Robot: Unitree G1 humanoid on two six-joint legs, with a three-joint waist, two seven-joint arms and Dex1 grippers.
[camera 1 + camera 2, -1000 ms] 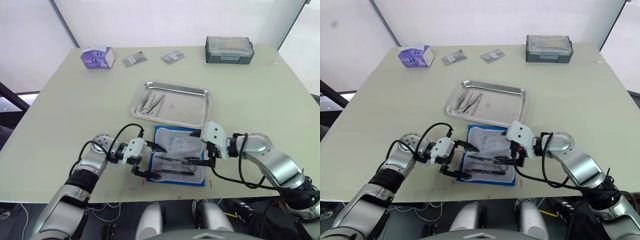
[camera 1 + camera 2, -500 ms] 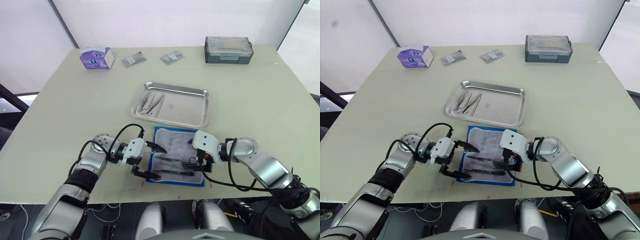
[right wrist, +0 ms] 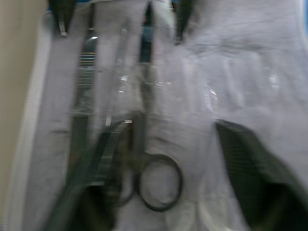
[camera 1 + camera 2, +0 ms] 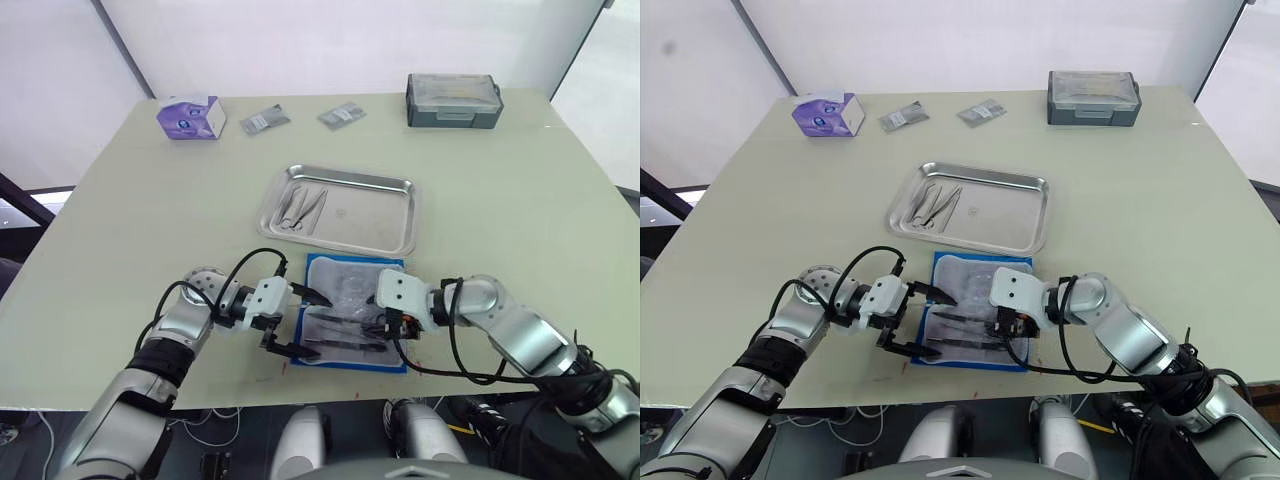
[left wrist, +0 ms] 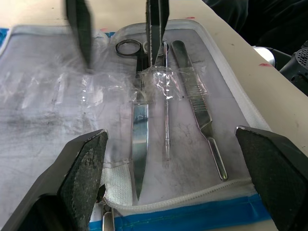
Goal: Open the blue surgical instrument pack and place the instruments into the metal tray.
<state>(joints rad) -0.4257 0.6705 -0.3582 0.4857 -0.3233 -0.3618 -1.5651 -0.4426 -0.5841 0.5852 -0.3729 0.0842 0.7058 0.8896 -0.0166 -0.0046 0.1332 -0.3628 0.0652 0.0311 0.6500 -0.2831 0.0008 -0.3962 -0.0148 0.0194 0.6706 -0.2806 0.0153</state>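
The table [image 4: 520,190] carries everything: at its far edge a dark grey lidded box [image 4: 454,98], a purple tissue box [image 4: 190,116] and two small packets [image 4: 264,121]. Mid-table lies the metal tray [image 4: 375,215], already holding a few instruments [image 4: 300,207] at its left end. Just nearer than the tray, the blue surgical instrument pack [image 4: 352,325] lies unfolded, pale lining up, with the remaining instruments on it: in the left wrist view a pair of ring-handled scissors [image 5: 137,139], a thin probe [image 5: 166,125] and a flat scalpel handle, held under clear film. The left gripper [image 4: 297,322] rests at the pack's left edge with its fingers spread wide, holding nothing. The right gripper [image 4: 388,325] is low over the pack's right side, its fingers apart either side of the scissors' rings in its wrist view, not yet clamped. The step in hand looks like picking the next instrument; the next move calls for closing squarely on the slim steel, lifting it free of the film, then carrying it to the tray.
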